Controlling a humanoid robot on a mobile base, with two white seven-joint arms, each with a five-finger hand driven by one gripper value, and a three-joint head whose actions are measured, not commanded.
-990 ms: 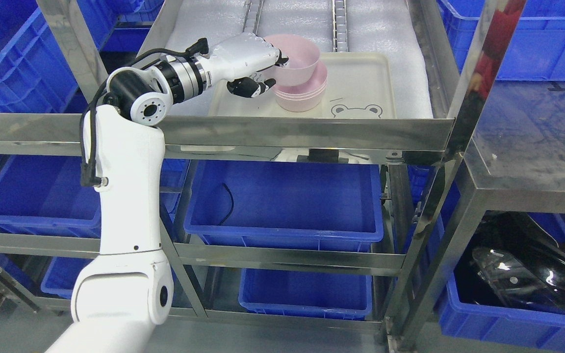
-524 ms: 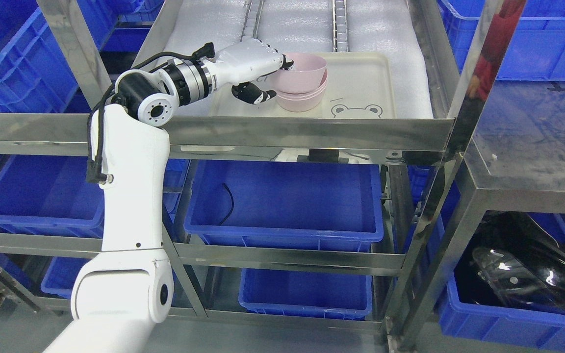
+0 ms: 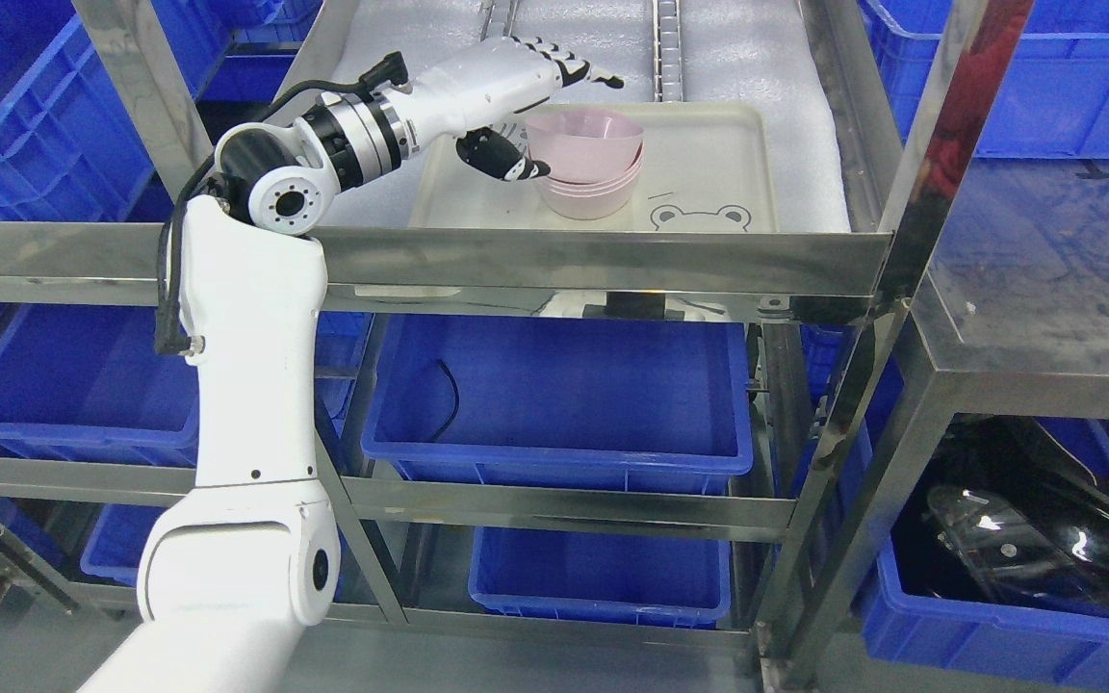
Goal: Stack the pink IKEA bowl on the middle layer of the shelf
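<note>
- Pink bowl (image 3: 585,135) sits nested on top of the stack of pink bowls (image 3: 587,189), rim level (nothing gripping it).
- The stack stands on the cream tray (image 3: 709,164), frog face print (image 3: 698,218) at the front edge.
- Left hand (image 3: 526,91) hovers just above and left of the bowl, fingers (image 3: 583,71) stretched out straight, thumb (image 3: 506,162) beside the bowl wall, empty.
- Tray rests on white foam on the steel shelf (image 3: 603,260); blue bin (image 3: 564,395) below.

Steel shelving (image 3: 603,258) amid blue plastic crates (image 3: 564,404), grey floor
</note>
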